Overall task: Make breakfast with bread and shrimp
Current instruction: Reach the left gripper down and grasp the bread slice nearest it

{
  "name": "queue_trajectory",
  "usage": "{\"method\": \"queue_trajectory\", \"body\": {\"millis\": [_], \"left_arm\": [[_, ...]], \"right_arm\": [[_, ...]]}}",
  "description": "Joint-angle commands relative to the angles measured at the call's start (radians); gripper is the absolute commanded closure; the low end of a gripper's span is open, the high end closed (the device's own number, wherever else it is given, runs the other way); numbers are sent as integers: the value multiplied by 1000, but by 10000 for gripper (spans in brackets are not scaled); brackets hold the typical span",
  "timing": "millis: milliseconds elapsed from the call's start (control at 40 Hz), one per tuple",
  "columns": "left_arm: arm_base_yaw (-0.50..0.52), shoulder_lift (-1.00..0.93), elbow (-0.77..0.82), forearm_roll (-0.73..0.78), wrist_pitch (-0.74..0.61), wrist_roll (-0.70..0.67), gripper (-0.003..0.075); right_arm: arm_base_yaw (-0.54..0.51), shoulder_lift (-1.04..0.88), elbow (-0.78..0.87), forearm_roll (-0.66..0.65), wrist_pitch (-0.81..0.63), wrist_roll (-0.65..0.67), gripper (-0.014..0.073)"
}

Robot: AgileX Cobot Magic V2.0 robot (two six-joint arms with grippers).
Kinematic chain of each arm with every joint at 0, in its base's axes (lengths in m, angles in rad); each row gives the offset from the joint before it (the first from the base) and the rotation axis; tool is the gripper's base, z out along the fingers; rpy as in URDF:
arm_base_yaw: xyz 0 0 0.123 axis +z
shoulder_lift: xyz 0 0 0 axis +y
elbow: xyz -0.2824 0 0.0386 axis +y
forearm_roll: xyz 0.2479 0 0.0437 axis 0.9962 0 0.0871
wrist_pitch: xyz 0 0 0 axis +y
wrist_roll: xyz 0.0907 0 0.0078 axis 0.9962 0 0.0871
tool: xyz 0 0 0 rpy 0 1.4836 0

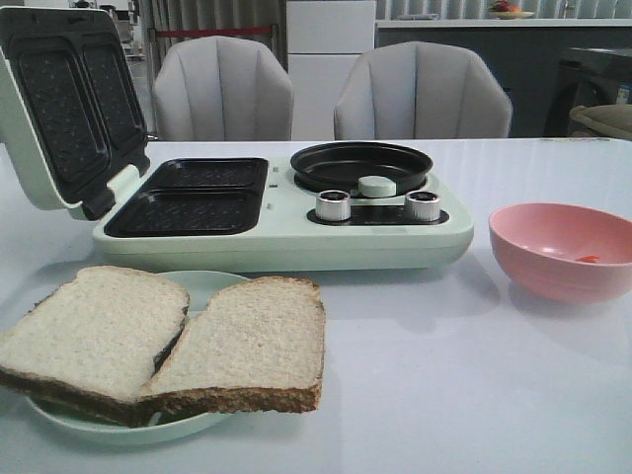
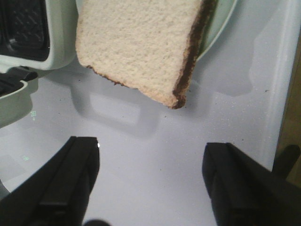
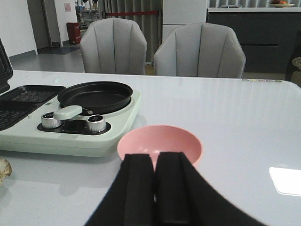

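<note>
Two slices of bread (image 1: 94,331) (image 1: 247,346) lie overlapping on a pale green plate (image 1: 202,286) at the front left of the table. A tiny orange shrimp (image 1: 589,259) rests inside the pink bowl (image 1: 563,252) on the right. In the left wrist view one bread slice (image 2: 141,44) overhangs the plate (image 2: 221,28); my left gripper (image 2: 150,155) hovers over the bare table short of it, open and empty. My right gripper (image 3: 155,162) is shut with nothing in it, just in front of the pink bowl (image 3: 160,141). Neither gripper appears in the front view.
A pale green breakfast maker (image 1: 286,232) stands mid-table with its lid (image 1: 64,99) raised, two dark grill wells (image 1: 193,197), a round black pan (image 1: 360,163) and two silver knobs (image 1: 334,205). Two grey chairs (image 1: 222,89) stand behind the table.
</note>
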State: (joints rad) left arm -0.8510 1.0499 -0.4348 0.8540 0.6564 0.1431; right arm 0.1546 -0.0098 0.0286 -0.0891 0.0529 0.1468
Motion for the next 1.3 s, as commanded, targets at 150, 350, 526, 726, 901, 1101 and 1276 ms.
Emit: {"method": "queue_trajectory", "body": {"millis": [150,350,526,726,901,1101,1276], "left_arm": [[-10,107,-27,73,-59,-4,213],[-10,162,-27,149,-123,-4,213],[-10,236,-27,213,-128,-4,213],[-6,298,-40,286,-147,-6,213],[20,346,-59,332,-168,-14,213],[45,392,-91,371,-172,-17,213],[88,431,-106,402,-178,-18,213]], "right_arm": [[-1,-20,-6,-2,-86,-4,450],[-1,-20,-6,-2,-86,-4,450],[-1,-20,-6,-2,-86,-4,450],[-1,-20,-6,-2,-86,-4,450],[-1,-20,-6,-2,-86,-4,450],[-1,-20,-6,-2,-86,-4,450],[-1,-20,-6,-2,-86,-4,450]]}}
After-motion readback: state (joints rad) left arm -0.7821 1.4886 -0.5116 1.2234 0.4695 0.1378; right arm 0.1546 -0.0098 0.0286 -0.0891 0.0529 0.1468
